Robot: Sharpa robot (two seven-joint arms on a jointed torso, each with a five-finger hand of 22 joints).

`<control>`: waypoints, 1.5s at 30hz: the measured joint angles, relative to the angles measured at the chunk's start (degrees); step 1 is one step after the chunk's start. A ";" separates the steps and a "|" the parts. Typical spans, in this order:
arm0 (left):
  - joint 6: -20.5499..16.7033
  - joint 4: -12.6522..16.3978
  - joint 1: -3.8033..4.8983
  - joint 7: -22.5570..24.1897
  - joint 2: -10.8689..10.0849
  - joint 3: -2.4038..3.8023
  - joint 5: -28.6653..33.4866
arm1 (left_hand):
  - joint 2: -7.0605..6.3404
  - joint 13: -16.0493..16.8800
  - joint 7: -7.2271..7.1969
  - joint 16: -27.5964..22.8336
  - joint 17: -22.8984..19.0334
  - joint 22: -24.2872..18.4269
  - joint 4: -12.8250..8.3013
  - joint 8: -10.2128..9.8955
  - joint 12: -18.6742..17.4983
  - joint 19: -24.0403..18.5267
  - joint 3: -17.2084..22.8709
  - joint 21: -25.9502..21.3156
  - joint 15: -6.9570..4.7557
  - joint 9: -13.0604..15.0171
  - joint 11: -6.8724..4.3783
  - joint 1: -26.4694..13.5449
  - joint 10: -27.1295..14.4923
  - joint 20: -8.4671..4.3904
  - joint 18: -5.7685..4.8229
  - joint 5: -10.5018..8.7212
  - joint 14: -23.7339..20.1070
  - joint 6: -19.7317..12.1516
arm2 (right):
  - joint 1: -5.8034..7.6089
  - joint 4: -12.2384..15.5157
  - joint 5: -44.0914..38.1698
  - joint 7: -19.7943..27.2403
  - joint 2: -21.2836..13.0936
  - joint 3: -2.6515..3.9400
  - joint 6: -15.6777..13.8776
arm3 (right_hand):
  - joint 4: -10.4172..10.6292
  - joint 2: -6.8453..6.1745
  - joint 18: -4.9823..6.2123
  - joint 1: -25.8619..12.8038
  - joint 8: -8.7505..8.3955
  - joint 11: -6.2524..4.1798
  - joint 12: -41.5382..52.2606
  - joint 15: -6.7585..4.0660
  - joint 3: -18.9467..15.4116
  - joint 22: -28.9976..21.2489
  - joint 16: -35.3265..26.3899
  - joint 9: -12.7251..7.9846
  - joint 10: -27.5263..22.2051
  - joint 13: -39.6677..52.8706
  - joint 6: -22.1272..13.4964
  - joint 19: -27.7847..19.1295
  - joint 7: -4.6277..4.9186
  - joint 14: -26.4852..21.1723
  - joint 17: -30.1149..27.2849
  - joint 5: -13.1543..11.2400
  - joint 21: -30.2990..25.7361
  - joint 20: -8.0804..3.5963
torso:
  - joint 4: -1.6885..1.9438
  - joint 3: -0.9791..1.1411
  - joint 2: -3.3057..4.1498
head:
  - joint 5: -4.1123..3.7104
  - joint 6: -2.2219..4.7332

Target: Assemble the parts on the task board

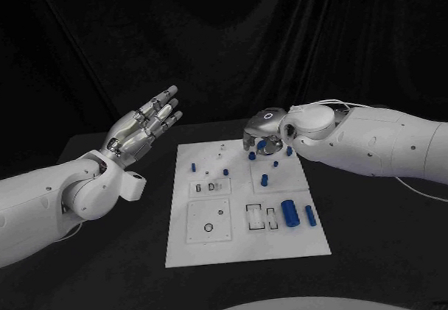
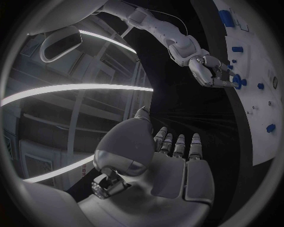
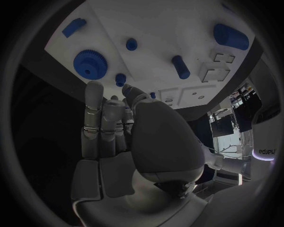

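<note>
Dim scene, black backdrop; the white task board (image 1: 243, 234) is the brightest thing; wrist views bend strongly toward their dark rims

R hand (image 1: 264, 138) hangs over task board (image 1: 191, 250) far-right corner, blocking access there among small blue parts (image 1: 259, 168). L hand (image 1: 146, 125) is raised off board's left edge, fingers spread; board's near half lies unobstructed.

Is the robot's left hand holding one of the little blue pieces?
No, the left hand is lifted off to the side of the task board with its fingers stretched out flat and nothing in them.
</note>
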 measured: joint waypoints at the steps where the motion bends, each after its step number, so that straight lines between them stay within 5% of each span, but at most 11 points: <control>1: 0.03 -0.01 -0.01 0.00 0.00 0.00 0.00 | 0.00 -0.07 0.00 0.00 0.00 -0.06 0.00 0.00 0.00 0.00 0.00 0.00 0.00 0.00 0.00 0.00 0.00 0.00 0.00 0.02 0.00 0.01 | -0.11 -0.30 -0.04 -0.02 0.17 0.00 -0.02 | 0.00 0.00 0.00 0.00 0.00 0.00 0.00 0.00 0.00 0.21 0.00 -0.01 0.00 0.00 0.00 0.00 0.00 0.00 0.19 -0.05 0.01 0.00 | 0.00 0.00 -0.01 | 0.02 -0.03; 21: 0.85 -0.38 -0.30 0.01 0.25 -0.01 -0.04 | -0.22 -0.07 0.81 0.00 0.00 -0.02 0.00 0.00 0.00 0.64 0.00 0.00 0.86 0.00 0.60 1.13 0.18 0.75 0.00 1.36 0.36 0.80 | -2.53 -7.00 -0.38 0.10 4.18 0.02 -1.36 | 0.86 0.25 -0.02 -0.26 0.00 0.01 0.00 0.00 0.87 3.43 1.37 -0.02 0.01 0.09 0.03 0.02 0.02 0.01 1.41 -1.16 2.02 0.01 | 0.02 -0.01 -0.02 | 0.03 -0.60; 34: 1.08 -0.41 -0.34 0.02 0.34 -0.01 -0.05 | -0.22 -0.04 1.21 0.00 0.00 -0.04 0.00 0.00 0.00 0.29 0.00 0.00 0.96 0.00 0.92 1.13 -0.09 1.11 0.00 2.02 0.26 1.21 | -3.82 -9.96 -0.43 0.65 5.59 0.02 -3.36 | 0.01 0.26 -0.03 -0.26 0.02 0.38 0.01 0.00 1.73 6.09 2.66 0.01 0.45 0.41 2.46 0.32 1.02 0.01 2.81 -1.14 4.01 0.30 | -0.01 -0.02 -0.07 | -0.14 -1.14; 37: 1.12 -0.48 -0.35 0.02 0.37 -0.01 -0.06 | 0.08 -0.08 1.21 0.00 0.00 -0.02 0.00 0.00 0.00 0.29 0.00 0.00 0.96 0.01 0.92 1.43 -0.09 1.11 0.00 2.03 0.26 1.21 | -3.96 -10.37 -0.44 0.83 5.77 0.03 -3.69 | -0.01 0.26 -0.04 -0.26 0.02 0.21 0.03 0.00 1.75 6.77 2.66 0.03 1.28 0.45 2.79 0.32 0.72 0.01 2.96 -1.05 4.02 0.30 | 0.00 -0.02 -0.06 | -0.23 -1.17; 41: 1.18 -0.49 -0.37 0.02 0.42 -0.01 -0.06 | 0.08 -0.07 1.22 0.00 0.00 -0.02 0.00 0.00 0.00 0.29 0.00 0.00 1.17 0.01 0.93 1.43 -0.09 1.11 0.00 2.03 0.05 1.21 | -4.16 -10.95 -0.45 1.34 5.99 0.04 -4.52 | -0.88 0.26 -0.05 -0.25 0.24 -0.12 0.06 -0.01 2.93 8.54 3.38 0.17 2.39 0.60 4.02 0.33 1.51 0.02 3.76 -1.05 5.56 0.30 | 0.02 -0.02 -0.05 | -0.24 -1.24; 42: 1.20 -0.49 -0.37 0.02 0.43 -0.01 -0.06 | 0.07 0.01 1.22 0.00 0.00 -0.03 0.00 0.00 0.00 0.29 0.00 0.00 1.23 0.01 0.93 1.44 -0.08 1.11 0.00 2.65 -0.01 1.20 | -4.21 -11.10 -0.45 1.57 6.03 0.04 -4.89 | -1.28 0.27 -0.12 -0.24 0.91 -1.27 0.80 -0.49 4.11 10.70 5.16 0.39 4.68 0.83 5.71 0.89 1.72 0.50 5.29 -1.05 7.20 -0.25 | 0.02 -0.02 -0.04 | -0.24 -1.25; 44: 1.24 -0.50 -0.38 0.02 0.44 -0.01 -0.07 | 0.08 -0.07 1.22 0.00 0.00 0.01 0.00 0.00 0.00 0.29 0.00 0.00 1.23 0.01 0.93 1.44 -0.08 1.11 0.00 2.68 0.00 1.21 | -4.27 -11.25 -0.46 1.93 6.06 0.04 -5.49 | -1.51 0.27 -3.53 -0.24 1.28 -1.63 1.22 -0.63 4.34 11.87 5.81 0.62 5.97 0.85 6.90 0.87 1.85 0.63 5.96 -1.06 7.78 -0.24 | 0.02 -0.02 -0.04 | -0.16 -1.29; 45: 1.26 -0.51 -0.40 0.02 0.45 -0.01 -0.07 | 0.08 -0.06 1.22 0.00 0.00 -0.01 0.00 0.00 0.00 0.29 0.00 0.00 1.23 0.01 0.94 1.44 -0.08 1.11 0.00 2.68 0.00 1.20 | -4.29 -11.32 -0.46 2.19 6.06 0.04 -5.93 | -1.51 0.27 -3.54 -0.24 1.56 -1.29 1.23 -0.63 4.34 11.93 5.81 0.93 6.34 0.86 7.39 1.16 1.70 0.63 5.97 -1.06 7.79 -0.52 | 0.01 -0.02 -0.05 | -0.01 -1.35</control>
